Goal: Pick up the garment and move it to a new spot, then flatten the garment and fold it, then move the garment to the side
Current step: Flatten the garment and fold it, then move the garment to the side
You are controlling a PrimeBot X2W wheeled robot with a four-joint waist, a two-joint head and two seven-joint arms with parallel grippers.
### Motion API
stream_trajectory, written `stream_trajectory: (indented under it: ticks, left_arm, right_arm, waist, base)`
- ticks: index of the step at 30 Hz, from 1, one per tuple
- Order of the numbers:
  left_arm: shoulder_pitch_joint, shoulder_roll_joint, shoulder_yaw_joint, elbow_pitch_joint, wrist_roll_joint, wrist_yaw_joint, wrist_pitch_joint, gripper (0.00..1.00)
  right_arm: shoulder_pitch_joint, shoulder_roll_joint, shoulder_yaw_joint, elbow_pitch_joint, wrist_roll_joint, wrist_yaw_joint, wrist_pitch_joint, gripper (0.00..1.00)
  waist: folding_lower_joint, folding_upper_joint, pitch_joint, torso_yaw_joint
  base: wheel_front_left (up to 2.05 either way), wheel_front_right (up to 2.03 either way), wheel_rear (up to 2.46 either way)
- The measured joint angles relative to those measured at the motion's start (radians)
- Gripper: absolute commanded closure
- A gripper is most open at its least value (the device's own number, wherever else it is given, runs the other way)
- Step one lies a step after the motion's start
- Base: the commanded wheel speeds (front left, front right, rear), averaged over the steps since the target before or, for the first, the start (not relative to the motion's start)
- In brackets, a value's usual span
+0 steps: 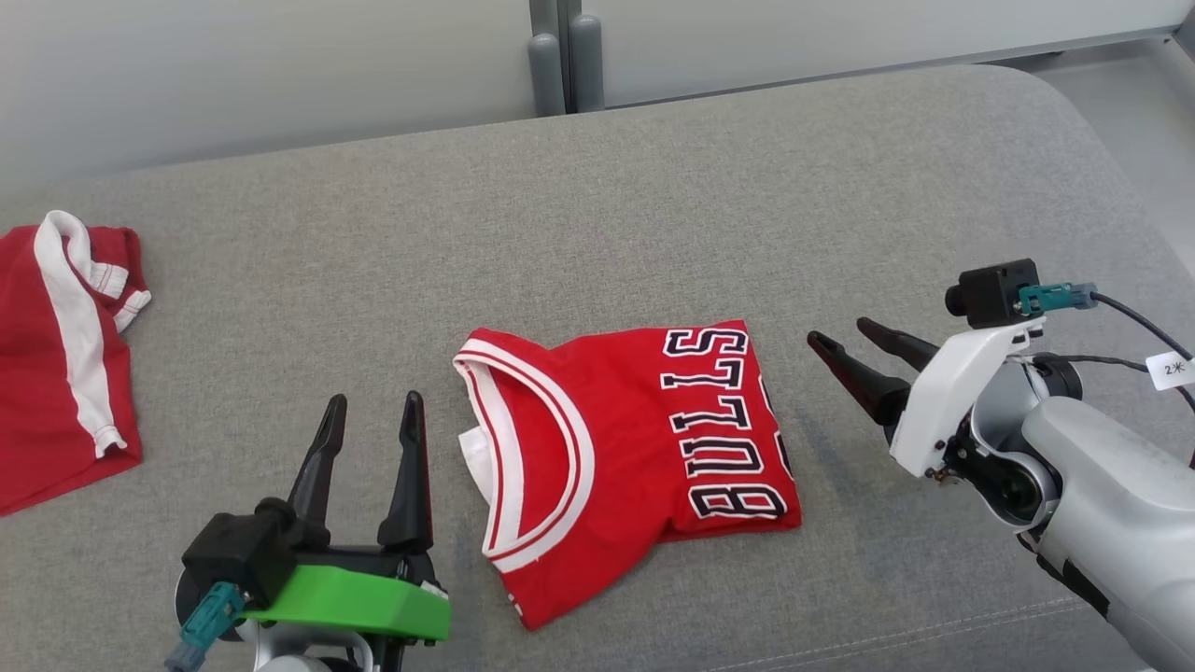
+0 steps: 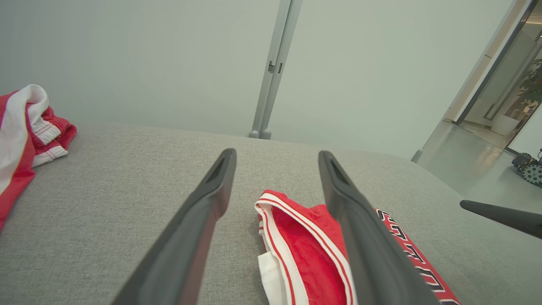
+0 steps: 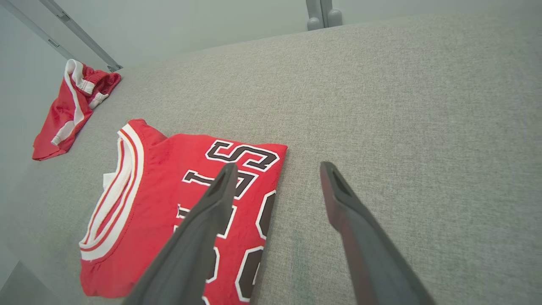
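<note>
On the grey fabric surface (image 1: 653, 187), the folded red Bulls jersey (image 1: 625, 439) lies between the grippers: left gripper (image 1: 373, 403) beside its collar, right gripper (image 1: 838, 329) near its lettered edge, both spread open, empty.

On the left gripper (image 1: 374, 399) two long, tapered dark fingers are noted, seated on a bright green wrist plate (image 1: 364, 602). A black camera block (image 1: 238, 551) with a teal connector (image 1: 210, 616) is fitted beside it. The right gripper (image 1: 837, 329) is carried by a white angled bracket (image 1: 952, 392), topped by a black camera (image 1: 990, 291) and teal plug (image 1: 1050, 299). A black cable (image 1: 1134, 322) with a white tag (image 1: 1170, 369) is recorded. The forearm (image 1: 1120, 504) is cased in pale grey.
</note>
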Motion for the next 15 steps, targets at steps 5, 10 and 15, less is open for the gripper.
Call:
stream_trajectory:
  ticks: [5,10,15]
  left_arm:
    - [-0.002,0.002,-0.023,-0.007,0.008,0.0,0.01,0.0]
    - [-0.012,0.002,-0.027,-0.008,0.009,0.0,0.011,0.0]
    - [-0.031,0.002,-0.027,-0.008,0.009,0.0,0.01,0.0]
  right_arm:
    - [0.018,0.005,-0.005,0.002,0.022,0.001,-0.015,0.0]
    - [0.04,0.005,0.002,0.006,0.05,0.008,-0.013,0.0]
    - [0.057,0.012,0.012,0.012,0.07,0.01,0.005,0.0]
  waist:
    - [0.0,0.0,0.034,-0.002]
    - [0.0,0.0,0.062,0.016]
    - [0.0,0.0,0.081,0.047]
  base:
    - [0.0,0.0,0.0]
    - [0.0,0.0,0.0]
    - [0.0,0.0,0.0]
